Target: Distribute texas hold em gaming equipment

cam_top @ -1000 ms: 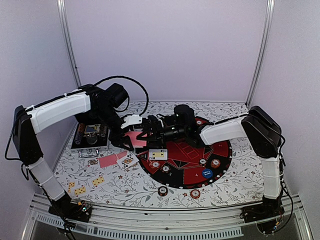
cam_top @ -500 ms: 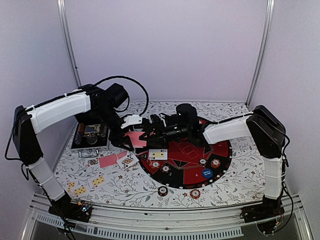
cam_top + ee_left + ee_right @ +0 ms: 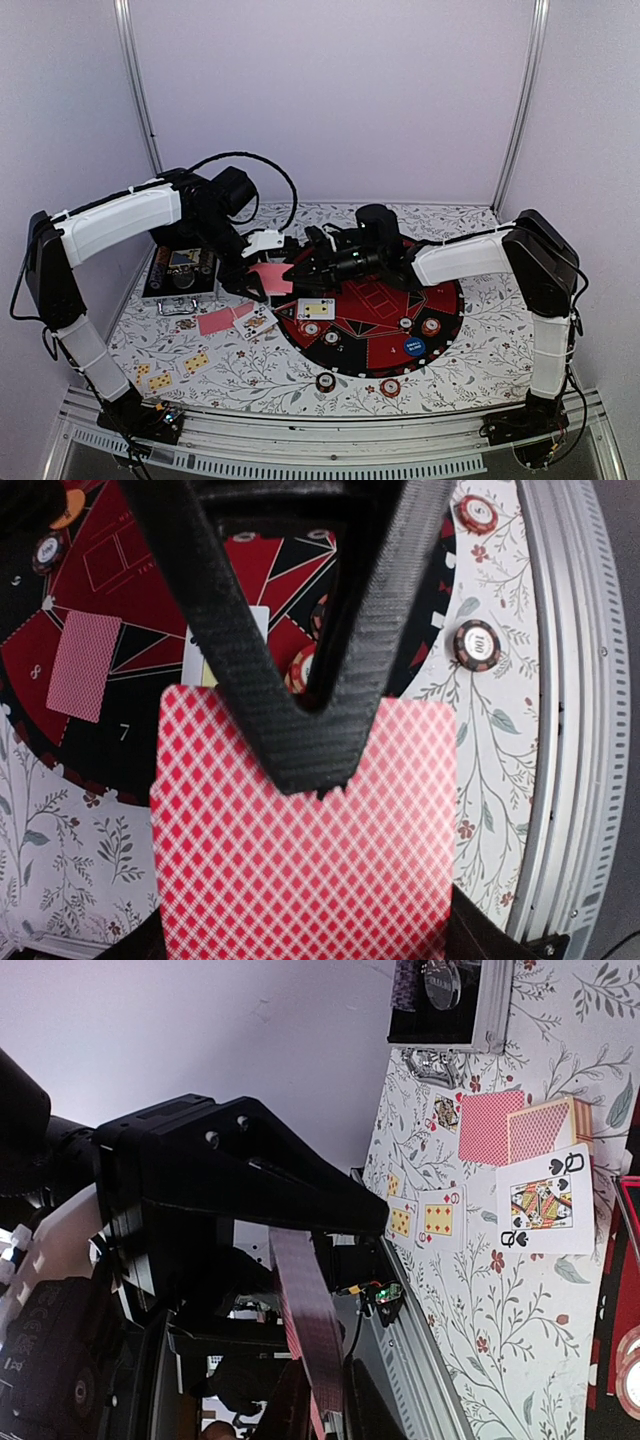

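Note:
My left gripper (image 3: 256,281) is shut on a deck of pink-red-backed playing cards (image 3: 268,277), held above the table just left of the round mat (image 3: 445,300). In the left wrist view the deck (image 3: 300,860) fills the lower frame under my gripper (image 3: 310,780). My right gripper (image 3: 296,271) reaches in from the right to the deck's edge. The right wrist view shows the deck (image 3: 305,1330) edge-on beside my upper finger (image 3: 300,1190); my other finger is hidden. Poker chips (image 3: 326,381) and a blue button (image 3: 414,348) lie on and near the mat.
The silver case (image 3: 180,272) sits at the back left. Face-up cards (image 3: 196,361), a face-down card (image 3: 215,321) and a queen (image 3: 545,1200) lie on the floral cloth. A face-up card (image 3: 316,308) and a face-down card (image 3: 85,665) lie on the mat.
My right gripper has slid slightly right, away from the held deck, and its jaws have narrowed. The left arm and its deck have stayed put.

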`<state>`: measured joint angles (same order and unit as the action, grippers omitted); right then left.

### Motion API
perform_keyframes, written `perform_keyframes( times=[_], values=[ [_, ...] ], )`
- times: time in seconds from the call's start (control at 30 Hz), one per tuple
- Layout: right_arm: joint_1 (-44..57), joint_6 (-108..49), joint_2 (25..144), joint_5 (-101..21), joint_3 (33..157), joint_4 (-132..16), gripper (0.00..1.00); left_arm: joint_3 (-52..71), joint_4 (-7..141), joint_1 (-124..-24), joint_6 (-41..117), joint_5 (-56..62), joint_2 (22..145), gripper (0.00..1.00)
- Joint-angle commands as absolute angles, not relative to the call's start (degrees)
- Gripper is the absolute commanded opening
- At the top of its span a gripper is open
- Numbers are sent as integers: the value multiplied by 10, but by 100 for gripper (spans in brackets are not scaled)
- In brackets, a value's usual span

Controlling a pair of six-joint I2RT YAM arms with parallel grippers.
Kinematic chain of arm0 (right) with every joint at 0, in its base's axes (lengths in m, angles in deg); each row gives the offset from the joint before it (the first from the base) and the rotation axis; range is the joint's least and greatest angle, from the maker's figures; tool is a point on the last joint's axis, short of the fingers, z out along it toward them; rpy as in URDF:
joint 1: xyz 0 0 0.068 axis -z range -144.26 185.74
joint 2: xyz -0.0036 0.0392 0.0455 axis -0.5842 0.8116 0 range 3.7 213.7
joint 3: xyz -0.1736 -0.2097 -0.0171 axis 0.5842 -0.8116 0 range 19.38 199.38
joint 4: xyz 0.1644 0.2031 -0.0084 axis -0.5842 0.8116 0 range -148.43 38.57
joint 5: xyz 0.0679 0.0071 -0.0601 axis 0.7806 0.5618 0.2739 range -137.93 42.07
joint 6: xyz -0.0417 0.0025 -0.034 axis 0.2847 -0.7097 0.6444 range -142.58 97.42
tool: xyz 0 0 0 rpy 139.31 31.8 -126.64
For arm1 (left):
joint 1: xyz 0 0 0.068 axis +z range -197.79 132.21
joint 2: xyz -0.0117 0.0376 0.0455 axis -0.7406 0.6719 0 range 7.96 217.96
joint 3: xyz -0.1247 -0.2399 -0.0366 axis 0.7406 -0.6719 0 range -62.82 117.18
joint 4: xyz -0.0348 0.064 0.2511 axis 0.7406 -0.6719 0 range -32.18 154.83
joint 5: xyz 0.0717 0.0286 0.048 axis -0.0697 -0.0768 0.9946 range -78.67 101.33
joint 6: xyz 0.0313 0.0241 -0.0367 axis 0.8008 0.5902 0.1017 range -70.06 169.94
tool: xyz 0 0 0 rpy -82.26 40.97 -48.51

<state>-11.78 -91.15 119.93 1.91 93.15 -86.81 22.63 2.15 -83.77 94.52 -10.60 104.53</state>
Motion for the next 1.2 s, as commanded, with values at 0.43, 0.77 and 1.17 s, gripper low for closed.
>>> perform_keyframes(
  times=[0.43,0.77,1.17],
  values=[
    [-100,-893,1159,19,904,-830,0,231,17,-836,953,-114,1045,41],
    [-89,-889,1144,29,893,-824,0,234,14,-836,953,-116,1048,40],
    [-43,-864,1071,41,823,-791,0,235,10,-835,953,-117,1047,39]
  ],
)
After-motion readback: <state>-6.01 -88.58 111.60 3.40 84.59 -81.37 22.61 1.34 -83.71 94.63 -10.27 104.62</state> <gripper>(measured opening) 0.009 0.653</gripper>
